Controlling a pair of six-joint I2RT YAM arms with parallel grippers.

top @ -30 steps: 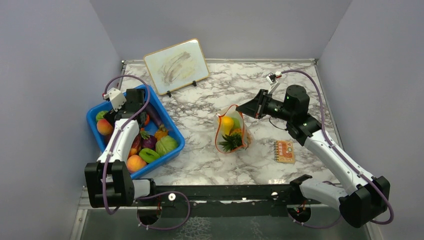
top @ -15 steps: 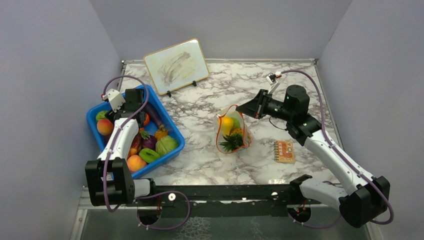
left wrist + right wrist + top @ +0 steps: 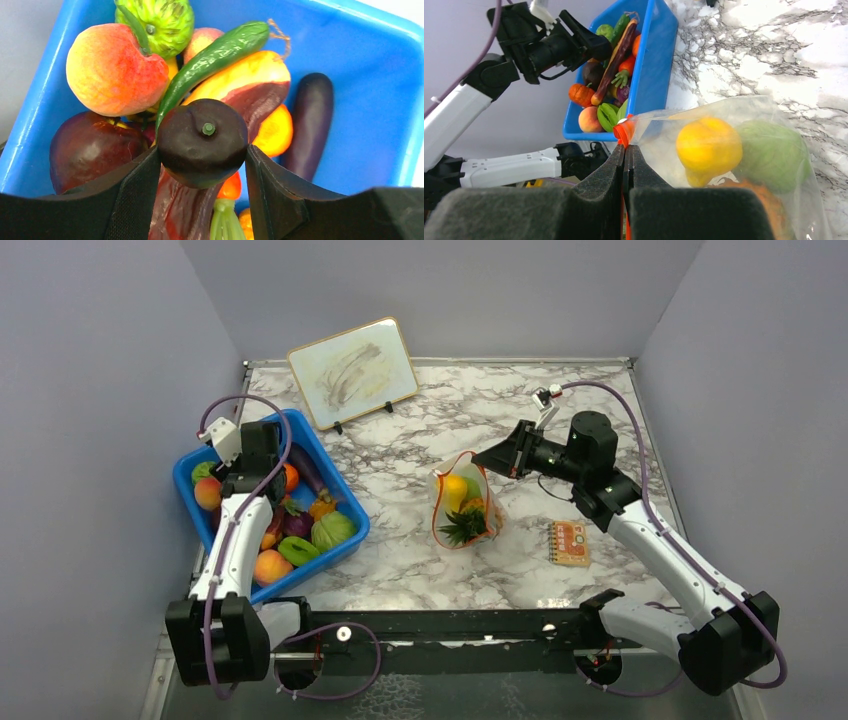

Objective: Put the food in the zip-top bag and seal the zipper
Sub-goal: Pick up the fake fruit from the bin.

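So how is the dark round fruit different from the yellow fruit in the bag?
The dark fruit is black-purple; the yellow fruit is bright yellow. The dark fruit is pinched between the left gripper's jaws at the blue tub; the yellow fruit lies inside the zip-top bag, whose rim the right gripper pinches. The dark one shows a green stem stub; the yellow one shows none. Both are smooth toy food.
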